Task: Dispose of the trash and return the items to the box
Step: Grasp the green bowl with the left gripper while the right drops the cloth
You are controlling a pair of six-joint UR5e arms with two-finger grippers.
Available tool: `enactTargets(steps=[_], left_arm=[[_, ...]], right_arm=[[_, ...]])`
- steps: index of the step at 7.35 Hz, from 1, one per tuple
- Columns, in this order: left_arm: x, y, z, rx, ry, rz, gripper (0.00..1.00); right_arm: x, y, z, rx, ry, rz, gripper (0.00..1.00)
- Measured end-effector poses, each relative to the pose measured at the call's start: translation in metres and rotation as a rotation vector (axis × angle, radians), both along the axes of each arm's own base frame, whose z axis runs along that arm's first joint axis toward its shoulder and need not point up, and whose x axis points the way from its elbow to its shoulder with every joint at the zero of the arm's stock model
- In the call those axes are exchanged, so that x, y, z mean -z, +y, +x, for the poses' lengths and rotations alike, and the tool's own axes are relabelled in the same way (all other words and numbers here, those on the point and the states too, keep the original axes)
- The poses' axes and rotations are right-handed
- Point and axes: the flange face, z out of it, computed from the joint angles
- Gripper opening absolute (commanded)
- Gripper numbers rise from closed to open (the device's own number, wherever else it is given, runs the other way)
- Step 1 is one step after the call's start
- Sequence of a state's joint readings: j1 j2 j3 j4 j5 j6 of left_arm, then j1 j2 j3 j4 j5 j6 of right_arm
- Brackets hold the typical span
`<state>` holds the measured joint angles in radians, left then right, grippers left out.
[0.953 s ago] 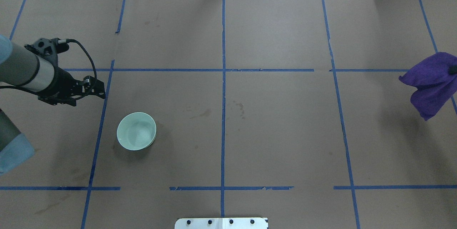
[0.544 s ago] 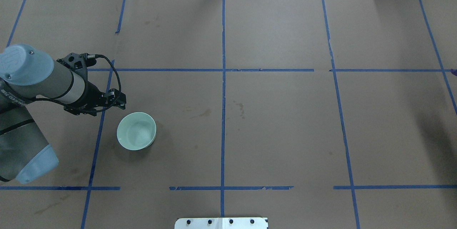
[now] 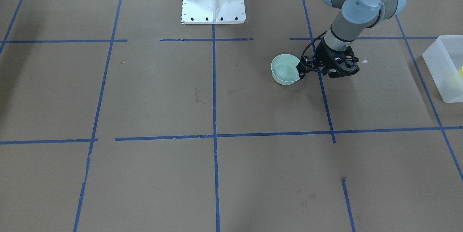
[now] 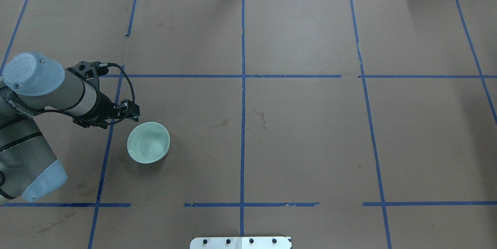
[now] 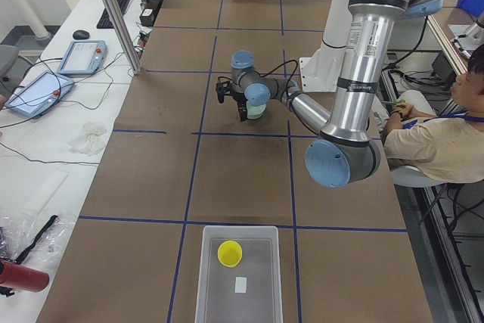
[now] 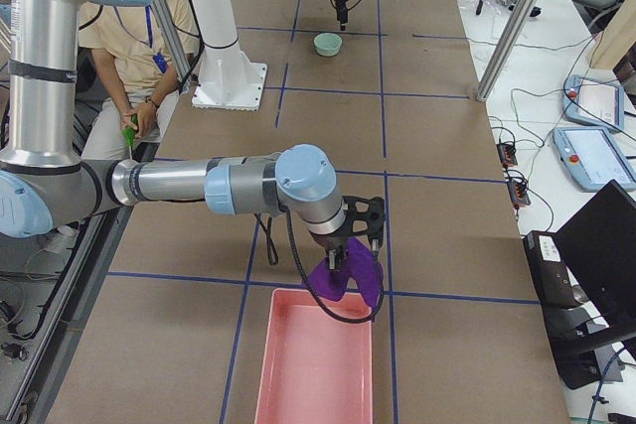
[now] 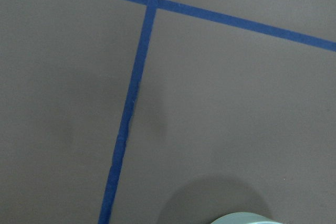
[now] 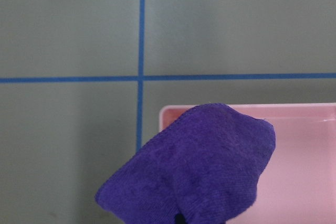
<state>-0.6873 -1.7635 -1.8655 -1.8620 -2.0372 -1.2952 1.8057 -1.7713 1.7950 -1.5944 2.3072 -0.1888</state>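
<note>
The mint-green bowl (image 4: 148, 142) stands upright and empty on the brown table; it also shows in the front view (image 3: 285, 69) and at the bottom edge of the left wrist view (image 7: 242, 219). My left gripper (image 4: 133, 112) hangs just beside its far-left rim, apart from it, and looks open and empty (image 3: 301, 71). The yellow cup (image 5: 230, 253) sits inside the translucent box (image 5: 204, 281) at the table's left end. My right gripper (image 6: 339, 257) is shut on a purple cloth (image 8: 194, 166) and holds it over the far edge of a pink bin (image 8: 299, 124).
The white robot base (image 3: 213, 0) stands at the table's middle edge. The pink bin (image 6: 313, 364) sits at the table's right end. Blue tape lines grid the brown paper. A seated person (image 5: 431, 138) is behind the robot.
My left arm has swung right and toward the bowl, ending beside its rim. The purple cloth in my right gripper has moved out past the overhead view's right edge.
</note>
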Motion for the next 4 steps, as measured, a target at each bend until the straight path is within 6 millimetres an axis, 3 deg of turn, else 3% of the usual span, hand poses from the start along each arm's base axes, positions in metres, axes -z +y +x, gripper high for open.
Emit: enactTargets(steps=[4], left_arm=[[-0.004, 0.012, 0.021, -0.040, -0.007, -0.004, 0.90]], right_arm=[[-0.100, 0.012, 0.004, 0.130, 0.049, -0.014, 0.00]])
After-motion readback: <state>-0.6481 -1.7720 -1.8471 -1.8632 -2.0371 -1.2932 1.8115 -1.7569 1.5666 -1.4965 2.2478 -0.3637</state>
